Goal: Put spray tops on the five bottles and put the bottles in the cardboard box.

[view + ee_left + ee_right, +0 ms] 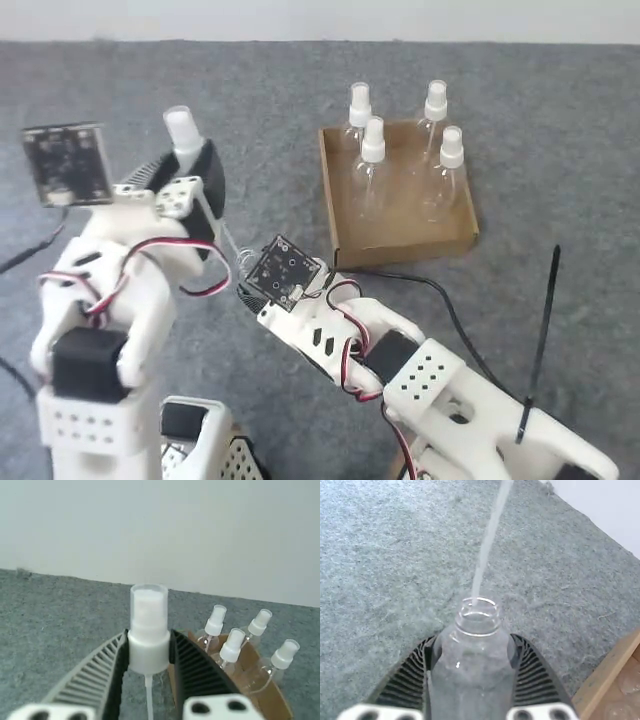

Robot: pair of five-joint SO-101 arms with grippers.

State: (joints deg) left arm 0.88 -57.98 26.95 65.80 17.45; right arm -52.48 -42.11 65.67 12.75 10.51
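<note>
The left hand (147, 647) is closed on a white spray top (148, 615), its ribbed fingers (192, 667) pressed against either side of the collar. The top is upright, with the clear cap above the fingers and the thin tube (149, 700) hanging straight down below them. In the high view this hand (190, 170) is raised above the grey tabletop (560, 120), left of the box, with the spray top (182, 128) sticking out above it.

The right hand (470, 652) grips an open clear bottle (470, 680) by its shoulders, neck up and uncapped. The tube (490, 535) comes down from above and its lower end meets the mouth of the bottle; whether the tip is already inside the neck is hard to tell. In the high view the right hand (247, 278) sits just below and to the right of the left one, near the box's near left corner.

The cardboard box (400, 250) lies on the tabletop well right of the left hand. Four bottles (373, 175) stand upright in it in two rows of two, each fitted with a white spray top. They also show in the left wrist view (233, 647), standing in the box (272, 700) behind the held top.
</note>
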